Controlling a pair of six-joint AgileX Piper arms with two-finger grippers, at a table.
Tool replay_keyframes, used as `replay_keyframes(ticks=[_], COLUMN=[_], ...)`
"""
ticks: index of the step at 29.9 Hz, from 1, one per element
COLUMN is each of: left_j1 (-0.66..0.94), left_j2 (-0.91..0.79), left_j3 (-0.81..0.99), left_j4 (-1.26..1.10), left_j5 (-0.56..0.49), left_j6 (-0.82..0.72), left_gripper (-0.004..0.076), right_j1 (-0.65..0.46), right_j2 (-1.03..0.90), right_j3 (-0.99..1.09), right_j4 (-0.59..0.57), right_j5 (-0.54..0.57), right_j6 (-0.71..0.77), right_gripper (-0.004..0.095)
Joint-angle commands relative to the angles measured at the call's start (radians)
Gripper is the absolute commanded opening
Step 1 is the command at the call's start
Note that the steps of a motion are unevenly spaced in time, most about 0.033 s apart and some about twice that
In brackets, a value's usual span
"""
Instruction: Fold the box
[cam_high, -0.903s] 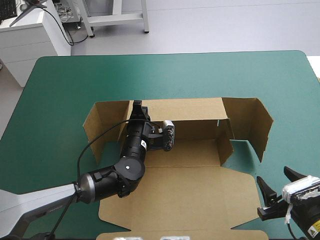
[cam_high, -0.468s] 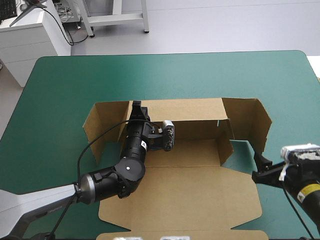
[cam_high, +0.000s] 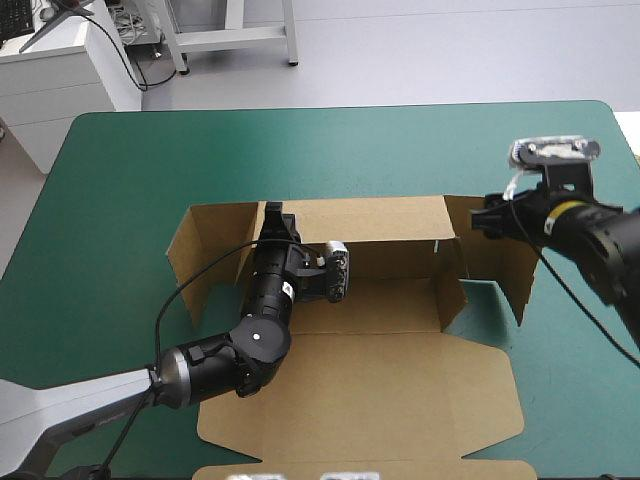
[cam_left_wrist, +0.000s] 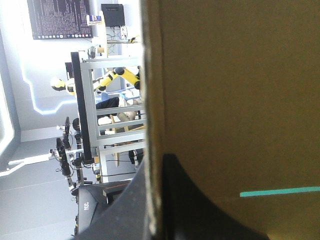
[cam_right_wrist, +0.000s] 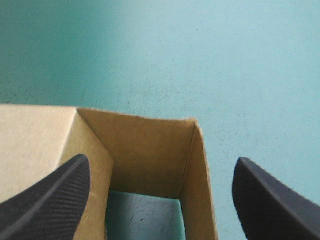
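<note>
Box (cam_high: 370, 380) sits at the centre of the teal-green cover (cam_high: 120, 200), with its rear wall and both end flaps raised and its near panel flat. Left gripper (cam_high: 272, 215) is clamped on the rear wall's top edge near its left end. Right gripper (cam_high: 490, 218) hovers over the right end flap, jaws spread wide, gripping nothing.

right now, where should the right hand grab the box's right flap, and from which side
Likely the top edge of the right flap, from straight above. It stands upright with its thin edge up, and the open right hand hangs over it, a finger on either side. The left hand grips the back wall, so the box should stay put.
</note>
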Motion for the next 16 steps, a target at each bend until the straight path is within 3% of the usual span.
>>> replay_keyframes(ticks=[1, 8, 16], left_j1=[-0.009, -0.009, -0.009], left_j2=[-0.035, -0.035, -0.035], left_j3=[-0.022, -0.022, -0.022], left_j4=[0.038, 0.038, 0.038], left_j5=[0.023, 0.023, 0.023], left_j6=[-0.012, -0.009, -0.009], left_gripper=[-0.0008, -0.0008, -0.0008], right_j1=[-0.082, -0.341, -0.454], right_j2=[0.110, 0.347, 0.523], right_j3=[-0.214, -0.469, -0.494], right_j4=[0.046, 0.483, 0.562], right_j5=[0.064, 0.264, 0.353], right_j6=[-0.108, -0.389, -0.466], right_gripper=[0.0728, 0.0727, 0.0727])
